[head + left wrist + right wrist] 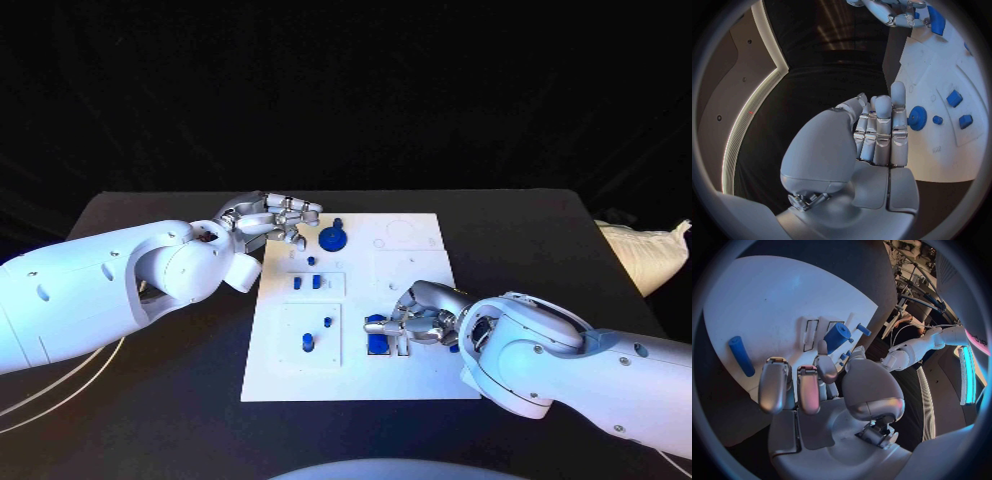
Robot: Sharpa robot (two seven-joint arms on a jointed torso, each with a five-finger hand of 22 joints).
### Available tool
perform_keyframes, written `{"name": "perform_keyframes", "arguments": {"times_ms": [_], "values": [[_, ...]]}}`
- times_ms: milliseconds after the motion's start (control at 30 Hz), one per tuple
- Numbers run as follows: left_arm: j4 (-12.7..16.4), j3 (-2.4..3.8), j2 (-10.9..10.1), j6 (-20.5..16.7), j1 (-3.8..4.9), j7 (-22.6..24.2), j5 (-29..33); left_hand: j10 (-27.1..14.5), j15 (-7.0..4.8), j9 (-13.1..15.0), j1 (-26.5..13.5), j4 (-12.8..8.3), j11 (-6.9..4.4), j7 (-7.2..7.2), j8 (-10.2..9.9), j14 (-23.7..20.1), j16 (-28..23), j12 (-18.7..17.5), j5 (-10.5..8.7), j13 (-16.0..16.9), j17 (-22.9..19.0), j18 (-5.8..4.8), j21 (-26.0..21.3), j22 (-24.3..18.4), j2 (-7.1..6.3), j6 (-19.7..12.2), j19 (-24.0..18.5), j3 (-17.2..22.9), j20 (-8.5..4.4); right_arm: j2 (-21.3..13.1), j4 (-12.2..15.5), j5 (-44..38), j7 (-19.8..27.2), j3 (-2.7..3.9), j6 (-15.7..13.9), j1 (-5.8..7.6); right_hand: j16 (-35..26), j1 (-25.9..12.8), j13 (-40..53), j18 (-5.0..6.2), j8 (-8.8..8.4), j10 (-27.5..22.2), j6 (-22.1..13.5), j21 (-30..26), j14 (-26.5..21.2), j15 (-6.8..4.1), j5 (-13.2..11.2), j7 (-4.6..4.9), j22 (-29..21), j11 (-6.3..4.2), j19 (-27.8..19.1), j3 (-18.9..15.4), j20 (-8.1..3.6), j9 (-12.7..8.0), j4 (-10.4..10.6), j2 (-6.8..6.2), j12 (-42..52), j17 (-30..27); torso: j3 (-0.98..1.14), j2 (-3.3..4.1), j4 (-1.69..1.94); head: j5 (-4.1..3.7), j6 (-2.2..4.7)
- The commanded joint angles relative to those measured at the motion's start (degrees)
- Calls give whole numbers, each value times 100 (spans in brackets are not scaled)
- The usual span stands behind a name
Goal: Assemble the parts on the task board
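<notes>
The white task board (361, 375) lies in the middle of the black table. My right hand (420, 314) hovers over its near right part and holds nothing. A blue rod (741, 356) lies flat on the board beside two empty slots (811, 334). My left hand (274, 218) is at the board's far left corner, fingers (879, 130) straight and side by side, holding nothing. A blue gear (333, 238) sits on the board just to its right, also seen as the gear (917, 118).
Small blue pegs (304, 283) stand in the board's left middle block, and another blue part (307, 342) is in the near left block. A pale bag (642, 250) lies at the table's right edge. White cables (43, 395) trail at the near left.
</notes>
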Motion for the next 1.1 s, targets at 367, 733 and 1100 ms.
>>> {"name": "perform_keyframes", "arguments": {"times_ms": [367,733,1100], "values": [[18,3,2,97,-3,24,-10,-45,3,0,0,-28,-3,11,28,-42,-24,46,9,12,-16,113,-29,-12,27,-39,2,-22,15,-72,107,-571,415,0,263,-12,-21,1452,58,-82,85,-19,-80,-41,440,-33,421,3,11,-20,-29,291,-12,176,-644,59,-48,518,6,1,0,-14,-8],[-3,3,4,101,-3,23,-10,-45,3,0,0,-28,-3,11,28,-42,-24,46,9,12,-16,113,-29,-12,27,-39,2,-22,15,-80,93,-743,444,0,415,-23,-11,1682,145,-89,113,42,-55,-24,443,-35,422,-2,49,-26,-14,327,-14,224,-788,89,20,533,3,-1,-3,-13,-16],[2,3,-5,100,-3,18,-10,-45,3,0,0,-28,-3,11,28,-42,-24,46,9,12,-16,113,-29,-12,27,-39,2,-22,15,-15,-37,-761,349,0,562,-87,-16,1727,199,-89,128,84,-33,-21,442,-43,438,-16,56,-37,-10,359,-19,245,-802,181,67,525,1,1,2,-6,-29]]}}
